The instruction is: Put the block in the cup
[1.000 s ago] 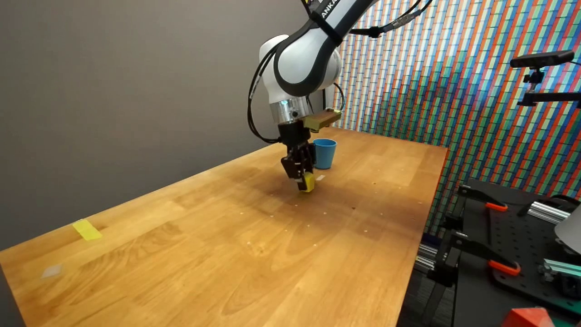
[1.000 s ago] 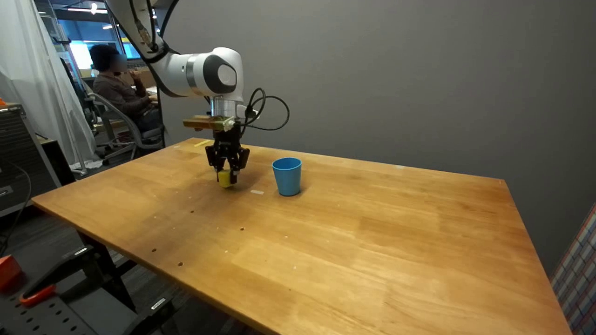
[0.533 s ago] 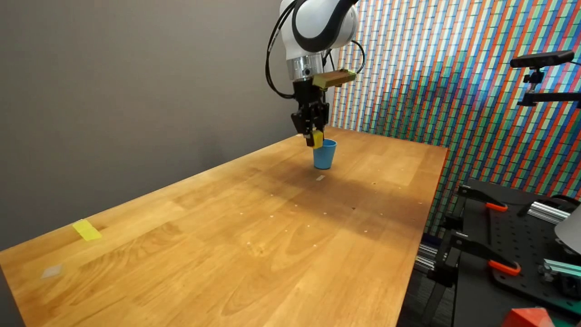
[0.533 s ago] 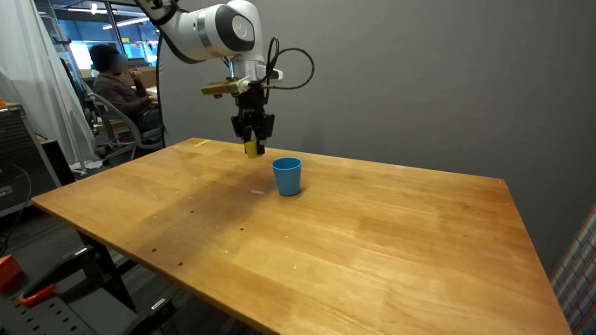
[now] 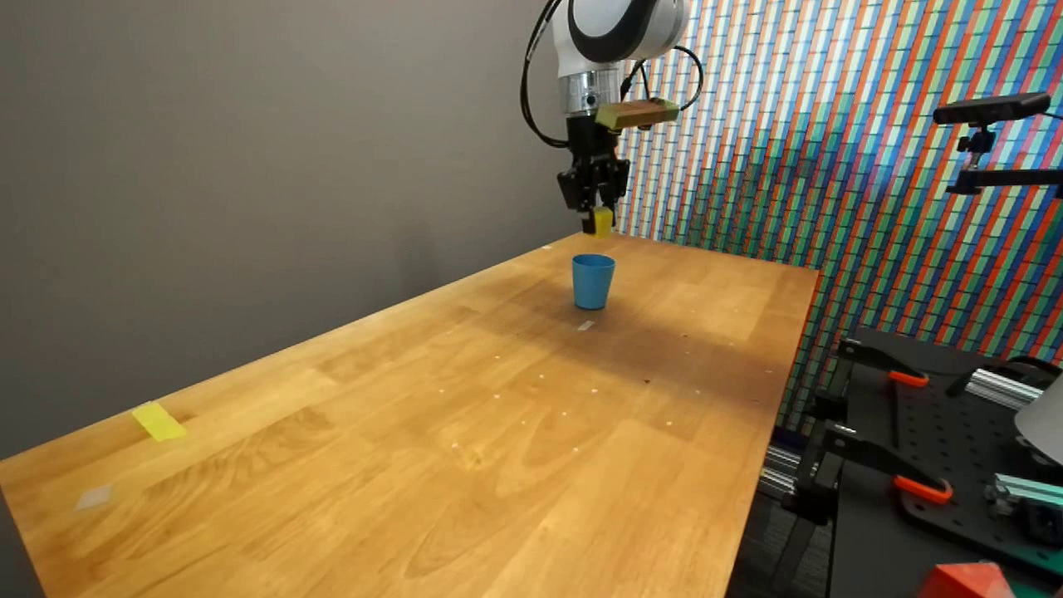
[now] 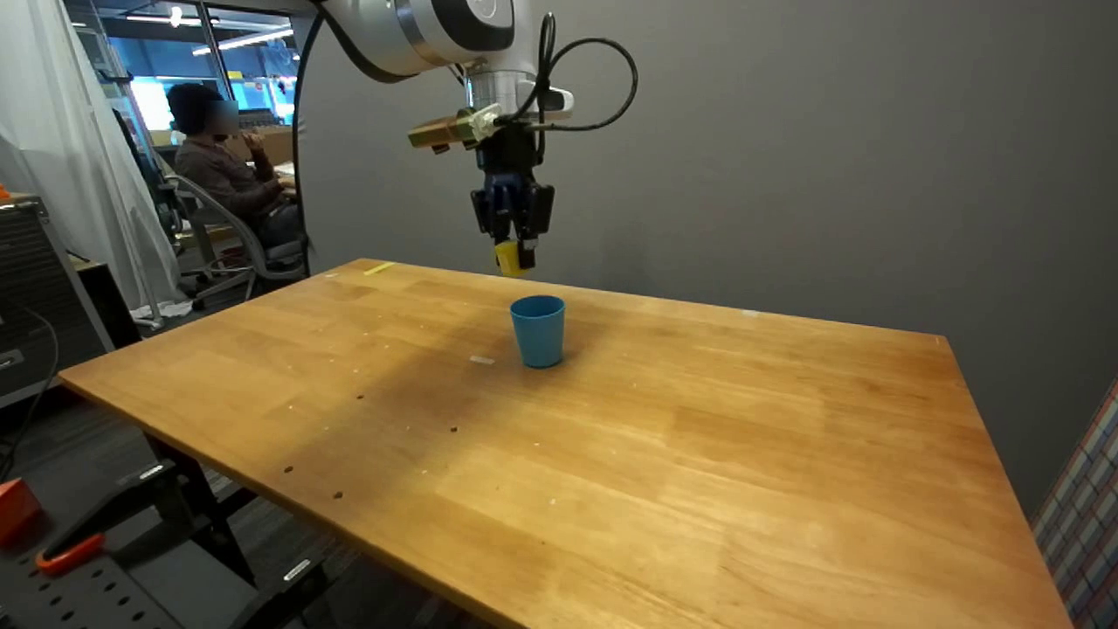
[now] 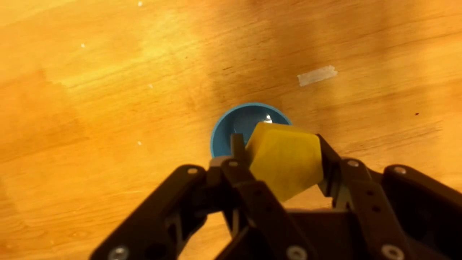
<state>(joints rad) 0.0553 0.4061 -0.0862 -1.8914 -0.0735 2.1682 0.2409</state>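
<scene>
The yellow block (image 5: 603, 223) is held between the fingers of my gripper (image 6: 515, 255) in the air above the table. The block also shows in an exterior view (image 6: 508, 259) and, large, in the wrist view (image 7: 287, 159). The blue cup (image 5: 592, 286) stands upright on the table, below the gripper and block; it also shows in an exterior view (image 6: 540, 336). In the wrist view, the cup (image 7: 219, 135) is seen from above, its lower right part hidden behind the block and a finger. The block is clear above the cup's rim, apart from it.
The wooden table (image 5: 465, 415) has a pale tape strip (image 7: 317, 76) near the cup and a yellow tape patch (image 5: 159, 421) at its far end. A grey wall runs along one long edge. A black cart with clamps (image 5: 922, 490) stands beside the other edge.
My gripper, shut on the block, has risen from the table surface and moved sideways to above the cup. The cup has not moved.
</scene>
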